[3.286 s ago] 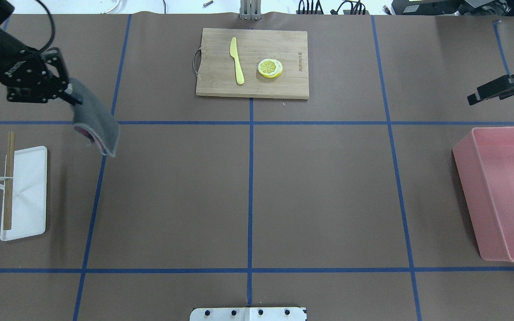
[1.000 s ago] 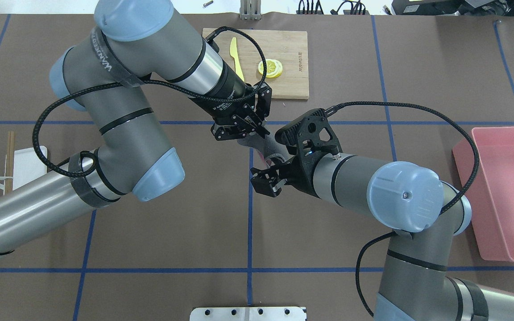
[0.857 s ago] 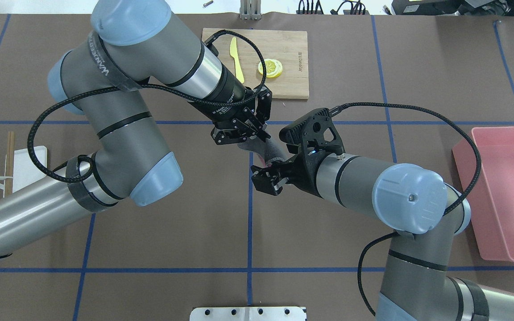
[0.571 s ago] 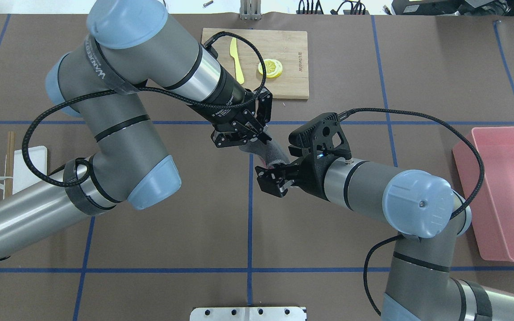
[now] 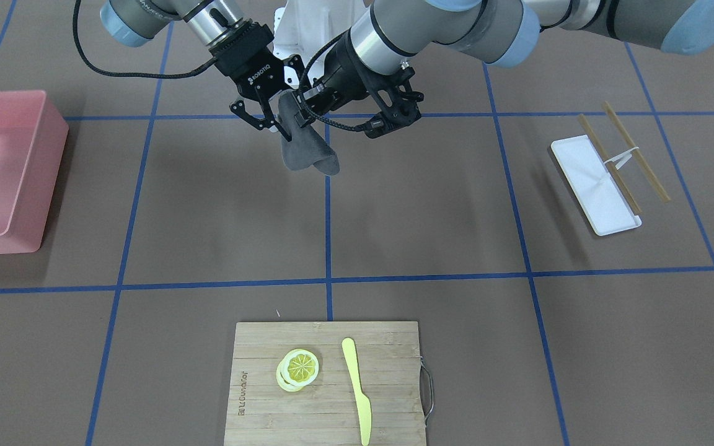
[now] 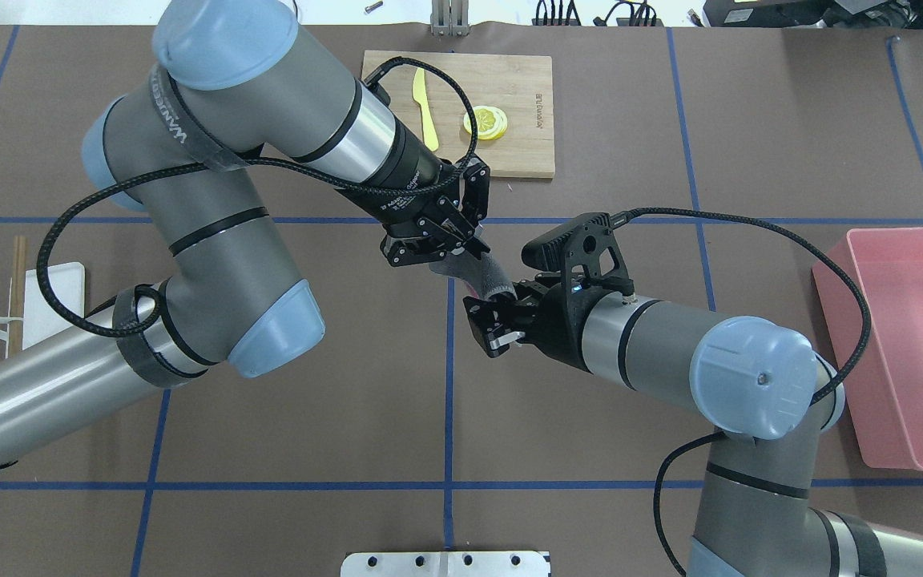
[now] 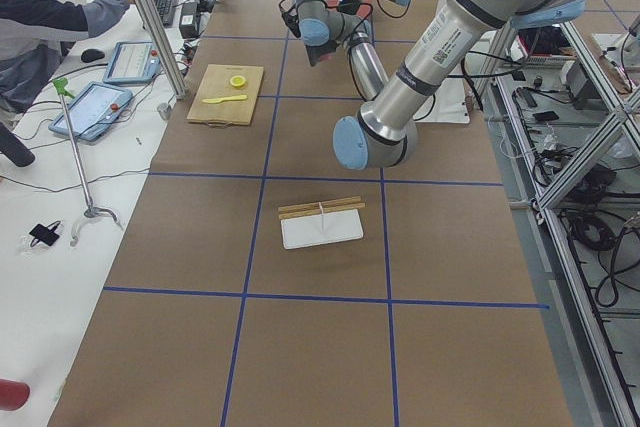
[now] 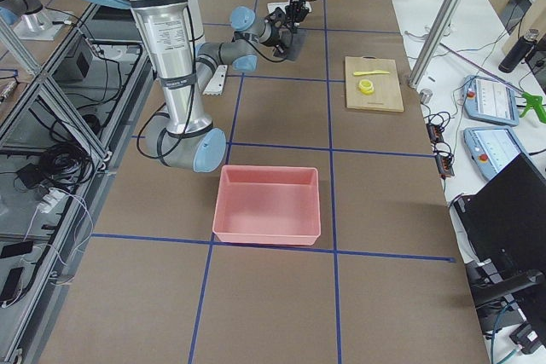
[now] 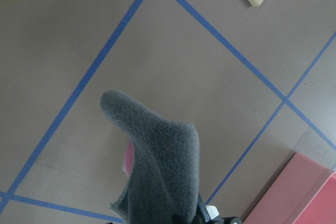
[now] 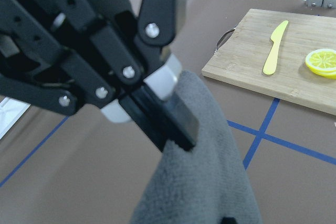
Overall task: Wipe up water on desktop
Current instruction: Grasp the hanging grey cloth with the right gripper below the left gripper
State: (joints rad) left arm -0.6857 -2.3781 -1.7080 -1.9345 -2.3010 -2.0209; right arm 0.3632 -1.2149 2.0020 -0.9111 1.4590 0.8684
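Observation:
The desktop (image 6: 590, 401) is brown with blue tape lines; I see no water patch on it. My left gripper (image 6: 468, 250) is shut on the top of a grey cloth (image 6: 484, 274) and holds it above the table's centre. The cloth hangs free in the front view (image 5: 307, 152) and shows a pink underside in the left wrist view (image 9: 163, 161). My right gripper (image 6: 492, 324) looks open, its jaws at the cloth's upper part. The right wrist view shows the left gripper's fingertips (image 10: 176, 124) clamped on the cloth (image 10: 210, 177).
A bamboo cutting board (image 6: 525, 80) at the far centre carries a yellow knife (image 6: 421, 96) and lemon slices (image 6: 485, 122). A pink bin (image 6: 910, 344) stands at the right edge. A white tray (image 5: 599, 186) with chopsticks (image 5: 636, 152) lies at the left.
The left gripper has carried the cloth from the far left to the centre, and the right arm has come in to meet it. In the last second the right gripper shifted slightly right.

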